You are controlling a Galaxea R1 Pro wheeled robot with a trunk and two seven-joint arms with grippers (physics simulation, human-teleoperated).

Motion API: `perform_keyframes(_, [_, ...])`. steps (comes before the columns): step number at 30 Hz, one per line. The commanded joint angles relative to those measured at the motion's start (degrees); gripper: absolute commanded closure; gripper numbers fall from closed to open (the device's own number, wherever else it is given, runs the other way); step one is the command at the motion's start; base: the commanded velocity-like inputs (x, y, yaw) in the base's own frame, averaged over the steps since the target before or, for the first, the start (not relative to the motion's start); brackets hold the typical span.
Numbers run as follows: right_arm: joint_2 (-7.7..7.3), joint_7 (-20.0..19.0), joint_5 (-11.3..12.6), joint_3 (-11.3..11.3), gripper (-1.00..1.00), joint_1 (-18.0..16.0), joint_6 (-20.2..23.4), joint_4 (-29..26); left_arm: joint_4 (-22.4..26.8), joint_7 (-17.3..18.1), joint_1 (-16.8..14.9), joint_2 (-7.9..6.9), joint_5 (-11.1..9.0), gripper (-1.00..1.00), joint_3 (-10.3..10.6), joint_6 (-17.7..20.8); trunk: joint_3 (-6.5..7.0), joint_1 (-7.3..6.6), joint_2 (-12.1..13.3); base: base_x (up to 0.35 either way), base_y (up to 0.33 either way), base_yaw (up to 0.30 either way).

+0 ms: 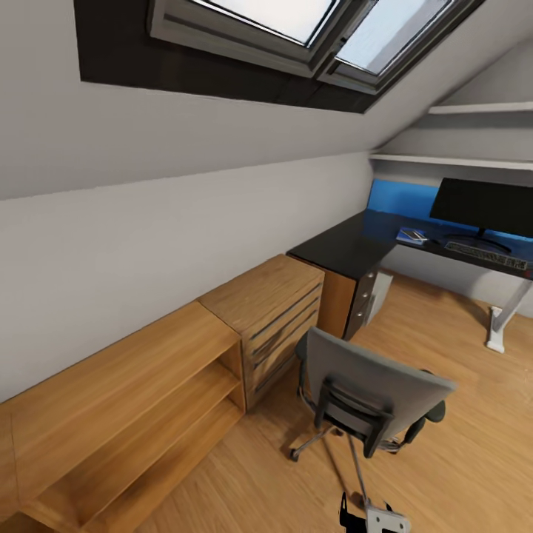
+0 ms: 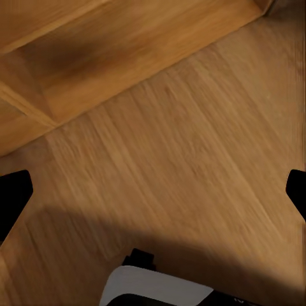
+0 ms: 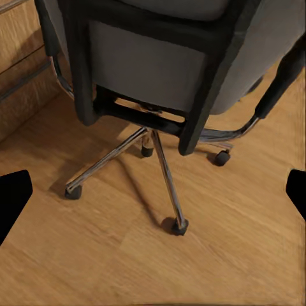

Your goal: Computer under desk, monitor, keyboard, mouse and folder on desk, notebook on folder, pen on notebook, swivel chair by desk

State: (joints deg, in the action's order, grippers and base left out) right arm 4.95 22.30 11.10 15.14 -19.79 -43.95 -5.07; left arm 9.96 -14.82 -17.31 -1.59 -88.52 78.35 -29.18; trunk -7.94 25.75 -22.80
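Observation:
The grey swivel chair stands on the oak floor with its back to me, away from the black-topped desk. Its backrest hides the seat. The right wrist view looks at the swivel chair and its chrome base from close behind. On the desk's far right are the monitor and, in front of it, the keyboard. A flat bluish item lies left of the keyboard, too small to name. The pale computer stands under the desk. My left gripper and right gripper are open and empty.
An oak dresser and a low oak shelf unit line the sloped left wall beside the desk. A blue wall panel sits behind the desk. A white and black robot part shows at the head view's bottom edge.

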Motion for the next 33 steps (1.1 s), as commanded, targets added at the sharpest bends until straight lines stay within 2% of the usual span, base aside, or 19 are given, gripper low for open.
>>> perform_keyframes(1, [0.02, 0.20, 0.46, 0.50, -1.00, -0.07, -0.19, 0.06, 0.23, -0.56, -0.03, -0.08, -0.17, -1.00, 0.49, -0.17, -0.12, 0.03, -0.12, 0.000, 0.000, -0.300])
perform_keyframes(16, [-0.03, 0.20, 0.42, 0.50, -1.00, -0.07, -0.22, 0.06, 0.23, -0.56, -0.02, -0.08, -0.16, -1.00, 0.49, -0.17, -0.12, 0.03, -0.12, 0.000, 0.028, -0.300])
perform_keyframes(33, [-0.13, 0.20, 0.49, 0.37, -1.00, -0.07, -0.18, 0.04, 0.23, -0.56, -0.01, -0.08, -0.16, -1.00, 0.49, -0.17, -0.12, 0.03, -0.12, 0.124, 0.232, -0.300])
